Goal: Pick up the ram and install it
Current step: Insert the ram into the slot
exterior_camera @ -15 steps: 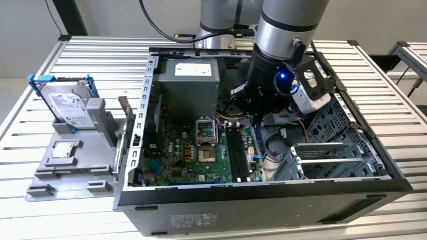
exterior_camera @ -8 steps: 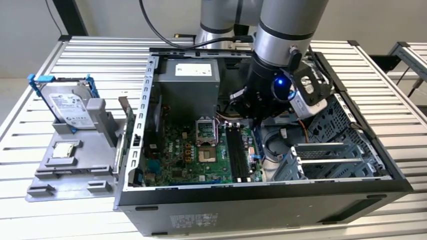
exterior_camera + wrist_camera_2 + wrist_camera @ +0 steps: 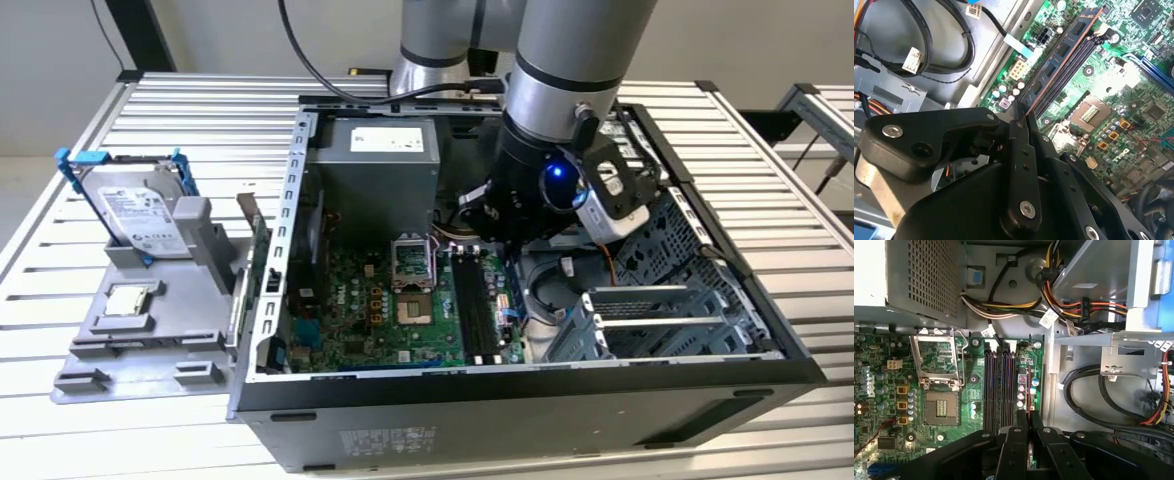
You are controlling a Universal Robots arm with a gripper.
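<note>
We have the black fingers [image 3: 1023,120] clenched on the near end of the ram, the long thin blue circuit-board stick with dark chips [image 3: 1061,55], which runs out ahead of them in both wrist views [image 3: 1028,390]. It sits over the outermost of the black memory slots [image 3: 999,387] on the green motherboard [image 3: 944,430], so we judge the install step is in hand, the stick not clearly seated. Next calls for a straight, even press along the slot. Beyond lie the open silver processor socket [image 3: 939,407], then the grey power supply box [image 3: 924,275].
</note>
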